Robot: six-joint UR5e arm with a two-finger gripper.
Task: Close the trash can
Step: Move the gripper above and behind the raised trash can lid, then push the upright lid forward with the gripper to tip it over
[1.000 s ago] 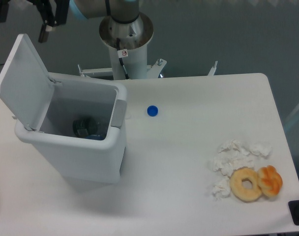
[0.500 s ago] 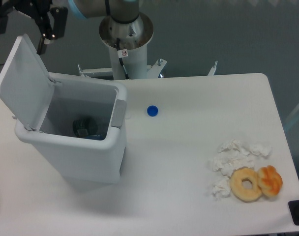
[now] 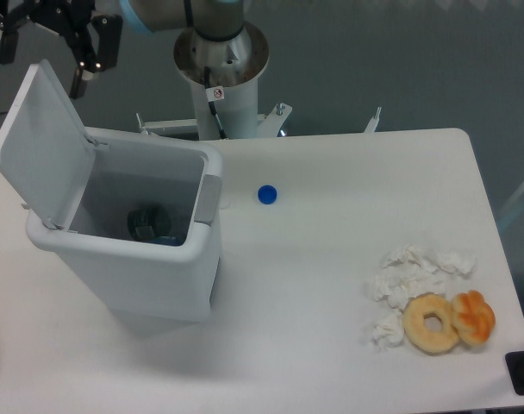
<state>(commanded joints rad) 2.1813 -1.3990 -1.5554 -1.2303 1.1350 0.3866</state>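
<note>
The trash can point(image 3: 146, 276) stands on the left of the table, a large white bin with a grey latch tab point(image 3: 208, 200) on its right rim. Its white lid point(image 3: 42, 147) is raised, leaning back to the left, and the inside is exposed with a dark object point(image 3: 146, 222) at the bottom. My gripper point(image 3: 40, 62) hangs open at the top left, just above the lid's upper edge, one finger to each side of it. Nothing is held between the fingers.
A blue bottle cap point(image 3: 266, 195) lies right of the bin. Crumpled tissues point(image 3: 413, 276), a donut point(image 3: 431, 323) and an orange pastry point(image 3: 475, 316) sit at the front right. The arm's base column point(image 3: 221, 60) rises behind the table.
My gripper has come down slightly toward the lid's top edge over the last second. The lid and the bin have not moved.
</note>
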